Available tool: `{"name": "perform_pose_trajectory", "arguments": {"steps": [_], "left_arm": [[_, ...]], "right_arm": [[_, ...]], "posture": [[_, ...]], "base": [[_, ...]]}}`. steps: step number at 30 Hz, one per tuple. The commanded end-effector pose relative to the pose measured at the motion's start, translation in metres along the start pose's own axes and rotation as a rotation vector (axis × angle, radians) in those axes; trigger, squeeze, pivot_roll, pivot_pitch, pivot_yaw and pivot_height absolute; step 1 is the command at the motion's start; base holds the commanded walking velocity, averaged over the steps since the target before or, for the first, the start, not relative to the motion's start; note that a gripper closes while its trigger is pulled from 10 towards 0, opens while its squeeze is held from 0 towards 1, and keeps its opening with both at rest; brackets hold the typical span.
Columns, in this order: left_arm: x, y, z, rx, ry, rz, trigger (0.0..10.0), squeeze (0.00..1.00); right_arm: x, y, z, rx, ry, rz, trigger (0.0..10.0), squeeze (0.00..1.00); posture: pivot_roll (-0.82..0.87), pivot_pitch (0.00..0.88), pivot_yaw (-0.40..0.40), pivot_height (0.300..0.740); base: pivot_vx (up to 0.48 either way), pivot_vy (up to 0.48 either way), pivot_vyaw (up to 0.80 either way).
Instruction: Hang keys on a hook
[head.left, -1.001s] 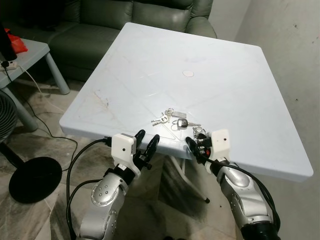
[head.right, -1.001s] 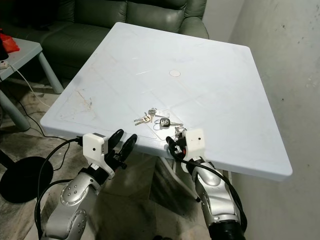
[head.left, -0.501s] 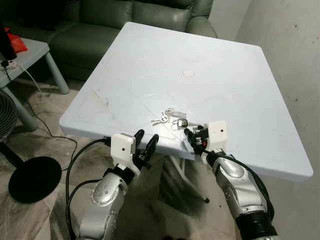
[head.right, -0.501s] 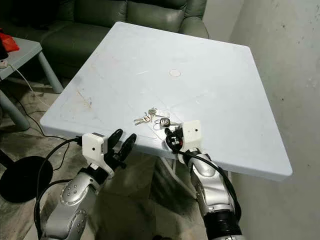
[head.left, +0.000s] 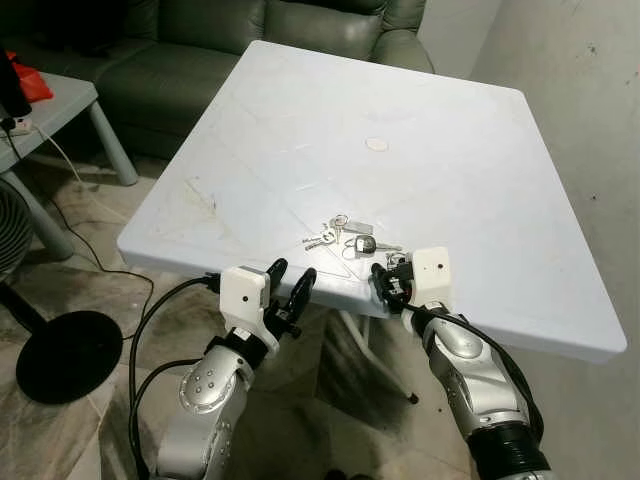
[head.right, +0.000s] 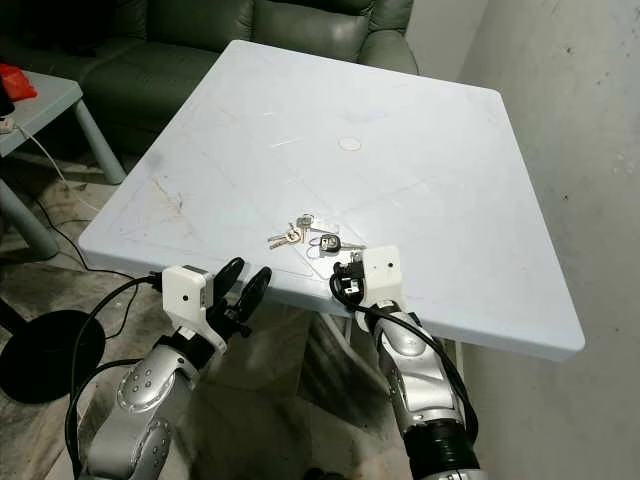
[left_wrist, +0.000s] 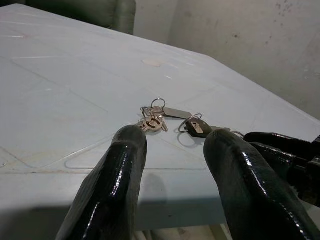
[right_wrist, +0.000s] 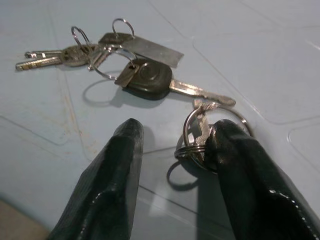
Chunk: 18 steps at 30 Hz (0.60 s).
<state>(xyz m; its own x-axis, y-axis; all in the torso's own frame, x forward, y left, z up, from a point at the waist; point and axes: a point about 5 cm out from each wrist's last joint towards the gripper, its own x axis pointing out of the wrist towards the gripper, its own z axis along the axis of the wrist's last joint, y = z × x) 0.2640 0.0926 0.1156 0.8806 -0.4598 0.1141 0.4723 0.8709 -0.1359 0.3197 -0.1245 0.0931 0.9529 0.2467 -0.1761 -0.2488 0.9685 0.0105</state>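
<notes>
Keys (head.left: 345, 236): we find the bunch lying flat near the front edge of the white table (head.left: 450, 170), a black-headed key (right_wrist: 150, 80) among them. Right gripper (right_wrist: 172, 150): fingers spread, low over the table, one finger touching a small key ring (right_wrist: 205, 132). Left gripper (head.left: 290, 290): fingers parted, holding nothing, at the table's front edge.

A white table (head.left: 480, 150) carries a bunch of keys (head.left: 345, 236) near its front edge, and a small round mark (head.left: 376, 145) mid-top.
</notes>
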Motion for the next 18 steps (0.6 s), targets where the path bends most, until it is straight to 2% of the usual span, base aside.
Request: {"name": "perform_pose_trajectory", "arguments": {"steps": [1, 2, 3, 4, 5, 18], "left_arm": [[-0.001, -0.0025, 0.0018, 0.003, -0.002, -0.003, 10.0, 0.0], [-0.0009, -0.0026, 0.0019, 0.002, -0.002, -0.004, 10.0, 0.0], [-0.0009, -0.0026, 0.002, 0.002, -0.002, -0.003, 10.0, 0.0], [-0.001, -0.0025, 0.0021, 0.002, -0.002, -0.004, 10.0, 0.0], [-0.001, -0.0025, 0.0021, 0.002, -0.002, -0.004, 10.0, 0.0], [-0.0008, -0.0026, 0.0024, 0.001, -0.001, -0.005, 10.0, 0.0]], "right_arm": [[0.0002, -0.004, -0.0045, -0.009, 0.028, -0.03, 4.4, 0.0], [0.0002, -0.0052, -0.0047, -0.029, 0.026, -0.047, 4.0, 0.0], [0.0002, -0.0055, -0.0048, -0.033, 0.025, -0.052, 3.1, 0.0], [0.0003, -0.0052, -0.0051, -0.031, 0.026, -0.05, 0.6, 0.0], [0.0003, -0.005, -0.0052, -0.03, 0.027, -0.048, 0.0, 0.0], [-0.0004, -0.005, -0.0052, -0.042, 0.015, -0.053, 0.0, 0.0]], "posture": [[0.07, 0.155, -0.105, 0.74], [0.07, 0.155, -0.105, 0.74], [0.07, 0.157, -0.105, 0.74], [0.07, 0.156, -0.104, 0.74], [0.07, 0.157, -0.103, 0.74], [0.07, 0.158, -0.103, 0.74]], "base": [[0.0, 0.0, 0.0], [0.0, 0.0, 0.0], [0.0, 0.0, 0.0], [0.0, 0.0, 0.0], [0.0, 0.0, 0.0], [0.0, 0.0, 0.0]]}}
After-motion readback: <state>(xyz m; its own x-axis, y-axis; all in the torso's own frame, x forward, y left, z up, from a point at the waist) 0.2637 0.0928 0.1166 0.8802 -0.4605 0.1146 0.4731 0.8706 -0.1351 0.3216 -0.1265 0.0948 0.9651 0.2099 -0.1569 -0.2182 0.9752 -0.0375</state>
